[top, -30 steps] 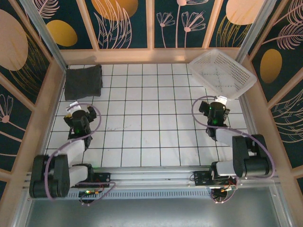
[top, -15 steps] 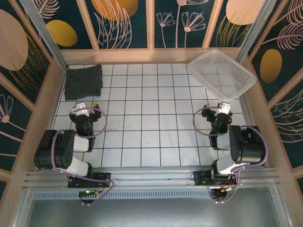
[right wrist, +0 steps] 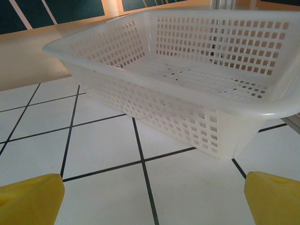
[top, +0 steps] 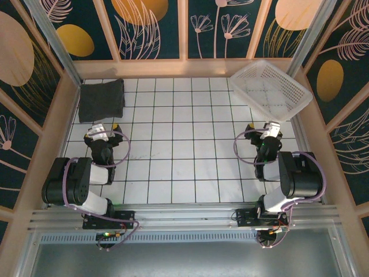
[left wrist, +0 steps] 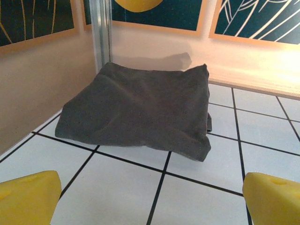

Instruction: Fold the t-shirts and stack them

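– Fingers of the left end effector, lower left: how do they stand?
– Spread wide, nothing between. The right end effector, lower right, is the same.
– And the t-shirts?
– A folded grey pile in the upper-left corner of the bench, beside the wall, beyond the left end effector and apart from it. The basket sits upper right, near the right one.
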Robot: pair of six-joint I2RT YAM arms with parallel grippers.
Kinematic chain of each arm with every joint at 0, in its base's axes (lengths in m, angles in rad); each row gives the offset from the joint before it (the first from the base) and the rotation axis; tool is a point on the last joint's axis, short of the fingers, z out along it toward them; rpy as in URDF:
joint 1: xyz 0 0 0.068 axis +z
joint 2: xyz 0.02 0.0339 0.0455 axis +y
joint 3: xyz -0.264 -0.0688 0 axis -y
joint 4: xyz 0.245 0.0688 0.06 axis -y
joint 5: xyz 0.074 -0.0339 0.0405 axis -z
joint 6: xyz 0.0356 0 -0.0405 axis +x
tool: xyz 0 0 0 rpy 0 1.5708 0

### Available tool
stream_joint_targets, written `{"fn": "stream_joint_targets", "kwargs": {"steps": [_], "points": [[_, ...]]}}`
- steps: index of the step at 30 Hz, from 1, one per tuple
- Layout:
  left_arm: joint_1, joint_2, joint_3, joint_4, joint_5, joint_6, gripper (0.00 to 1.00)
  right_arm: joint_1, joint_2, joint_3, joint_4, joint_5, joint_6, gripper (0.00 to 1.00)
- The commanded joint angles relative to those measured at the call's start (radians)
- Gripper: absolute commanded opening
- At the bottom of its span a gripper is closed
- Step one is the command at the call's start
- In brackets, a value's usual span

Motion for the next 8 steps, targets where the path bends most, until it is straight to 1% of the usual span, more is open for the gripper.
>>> {"fn": "stream_joint_targets", "kwargs": {"steps": [1,8], "points": [[-0.002,-0.001,0.010,0.042,0.010,0.015,0.99,0.006,0.006,0.009,0.045,-0.009,-0.014,0.99],[-0.002,0.001,0.012,0.041,0.010,0.014,0.99,0.003,0.007,0.010,0.044,-0.013,-0.015,0.99]]}}
